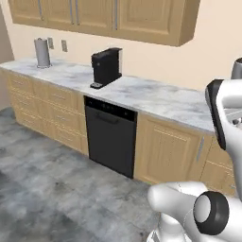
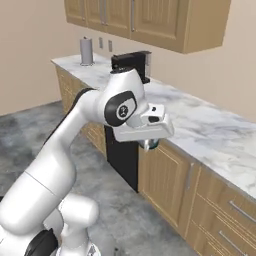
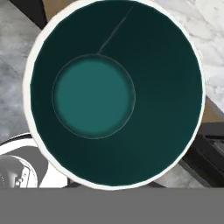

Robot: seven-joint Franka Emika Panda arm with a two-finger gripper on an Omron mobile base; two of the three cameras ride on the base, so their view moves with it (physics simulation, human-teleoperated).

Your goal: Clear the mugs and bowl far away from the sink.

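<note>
A mug (image 3: 116,94) with a dark teal inside and a white rim is seen from straight above in the hand view, close under the hand. In the right base view the mug (image 2: 151,146) hangs as a small dark teal shape beneath the white hand. My gripper (image 2: 149,140) is shut on it, just off the front edge of the marble counter (image 2: 215,130), above the cabinet fronts. The fingers themselves are hidden by the hand and the mug. The bowl and the sink are out of view.
A black coffee machine (image 1: 106,67) and a grey cylinder (image 1: 42,52) stand on the counter (image 1: 156,97) to the left. A black dishwasher (image 1: 111,137) sits below. Wall cupboards (image 2: 150,20) hang above. Grey tiled floor (image 1: 52,189) lies in front.
</note>
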